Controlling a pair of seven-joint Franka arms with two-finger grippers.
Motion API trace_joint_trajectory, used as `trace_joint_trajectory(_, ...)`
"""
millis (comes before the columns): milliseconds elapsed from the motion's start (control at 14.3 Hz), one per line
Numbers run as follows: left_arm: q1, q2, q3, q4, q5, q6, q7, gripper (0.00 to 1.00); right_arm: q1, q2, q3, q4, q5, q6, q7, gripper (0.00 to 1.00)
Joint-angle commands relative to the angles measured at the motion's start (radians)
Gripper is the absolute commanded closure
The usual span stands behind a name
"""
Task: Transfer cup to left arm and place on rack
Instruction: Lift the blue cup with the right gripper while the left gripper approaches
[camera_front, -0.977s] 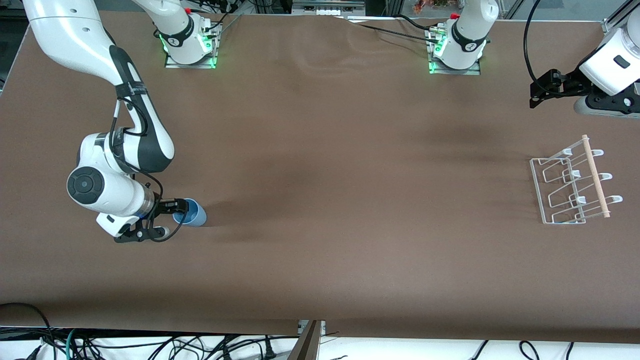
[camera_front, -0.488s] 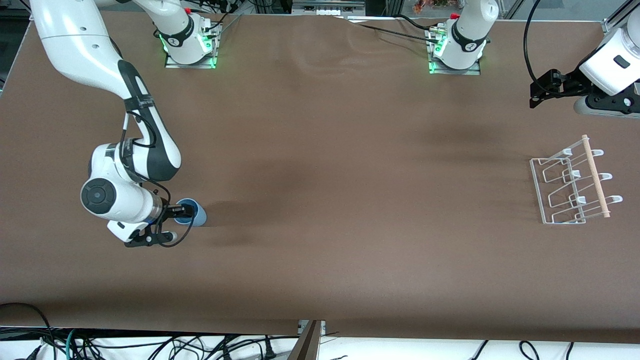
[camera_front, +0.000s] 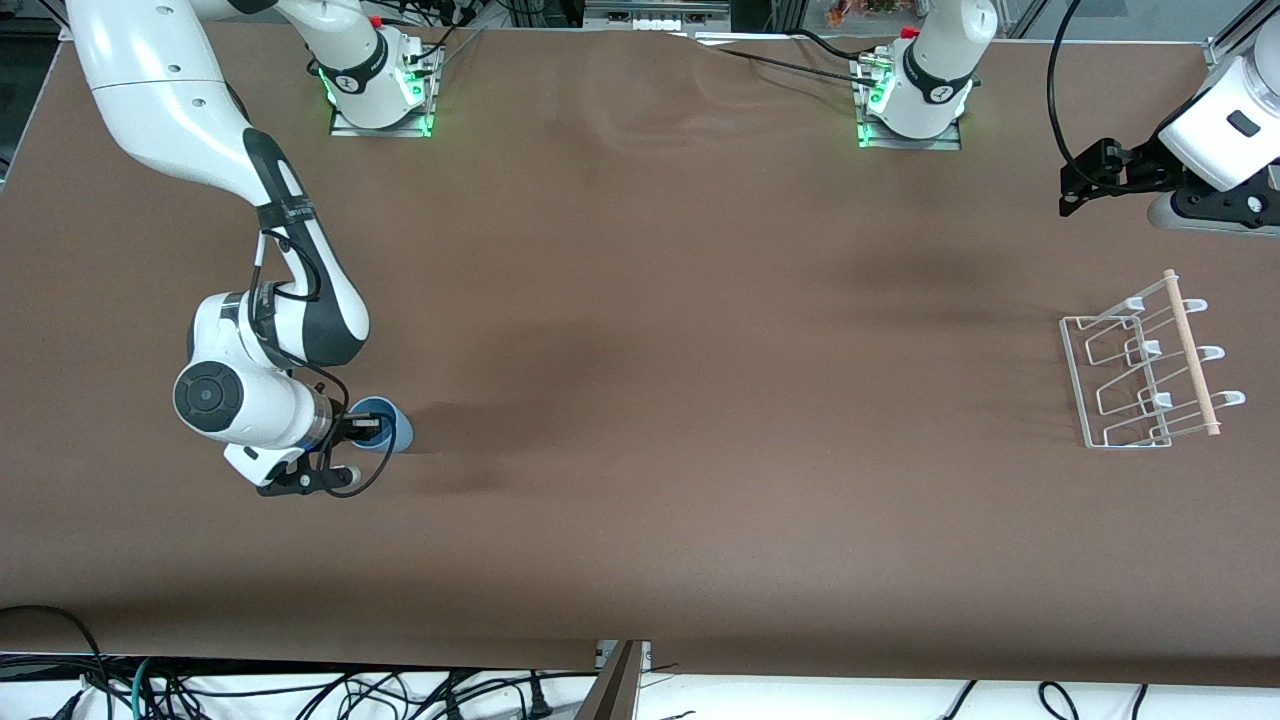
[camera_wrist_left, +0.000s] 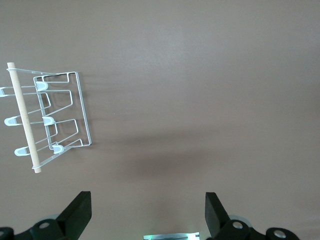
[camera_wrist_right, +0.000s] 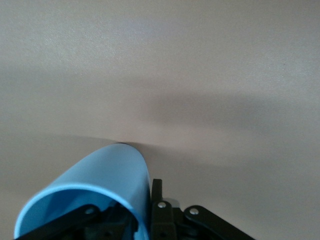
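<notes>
Count, table (camera_front: 700, 420) as landmark:
- Cups: 1, light blue (camera_front: 392, 430), on the table toward the right arm's end.
- Racks: 1, white wire (camera_front: 1125, 385), on the table toward the left arm's end; 1 wooden rod (camera_front: 1190, 350) along it.
- Arms: 2, one base at each end of the table's top edge.
- Grippers: 2, right gripper (camera_front: 368, 428) at the cup; left gripper (camera_front: 1075, 190) above the table near the rack.

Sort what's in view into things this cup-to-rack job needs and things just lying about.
Needed:
- small light-blue plastic cup, one right gripper finger inside its rim, one outside
- white wire rack with wooden rod, at the left arm's end
- left gripper, open, waiting above the table

Lying about:
- brown table cover
- loose cables below the table's near edge
</notes>
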Motion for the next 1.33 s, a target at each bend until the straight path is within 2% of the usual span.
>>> trace_joint_trajectory(0,0.011,-0.015,-0.006,-0.005,-0.013,-0.006,0.016,0.0,0.032,0.003,0.007,0.023,-0.003,-0.011,0.1,1.0)
trace_joint_trajectory(70,0.011,-0.015,-0.006,-0.005,-0.013,-0.006,0.016,0.0,0.041,-0.003,0.009,0.023,0.003,-0.017,0.122,1.0)
trace_joint_trajectory(209,0.011,-0.015,-0.006,-0.005,-0.013,-0.006,0.018,0.0,0.06,-0.021,0.033,0.03,0.079,-0.083,0.182,1.0)
trace_joint_trajectory(419,0.011,-0.015,-0.006,-0.005,-0.013,-0.014,0.018,0.0,0.078,-0.034,0.093,0.119,0.22,-0.268,0.226,1.0)
trace_joint_trajectory(558,0.011,-0.015,-0.005,-0.006,-0.013,-0.014,0.018,0.0,0.1,-0.032,0.124,0.194,0.282,-0.309,0.402,1.0)
trace_joint_trajectory(698,0.011,-0.015,-0.005,-0.005,-0.013,-0.016,0.017,0.0,0.106,-0.034,0.199,0.257,0.309,-0.37,0.508,1.0)
trace_joint_trajectory(767,0.011,-0.015,-0.005,-0.005,-0.013,-0.016,0.015,0.0,0.103,-0.034,0.232,0.285,0.352,-0.398,0.548,1.0)
trace_joint_trajectory(977,0.011,-0.009,-0.006,-0.006,-0.01,-0.016,0.023,0.0,0.106,-0.04,0.286,0.351,0.597,-0.396,0.752,1.0)
trace_joint_trajectory(1116,0.009,0.072,-0.006,0.004,-0.03,-0.072,0.036,0.0,0.133,-0.04,0.34,0.391,0.613,-0.383,0.838,1.0)
trace_joint_trajectory(1256,0.0,0.118,-0.005,0.076,-0.111,-0.129,0.07,0.0,0.175,-0.04,0.394,0.426,0.621,-0.291,0.956,1.0)
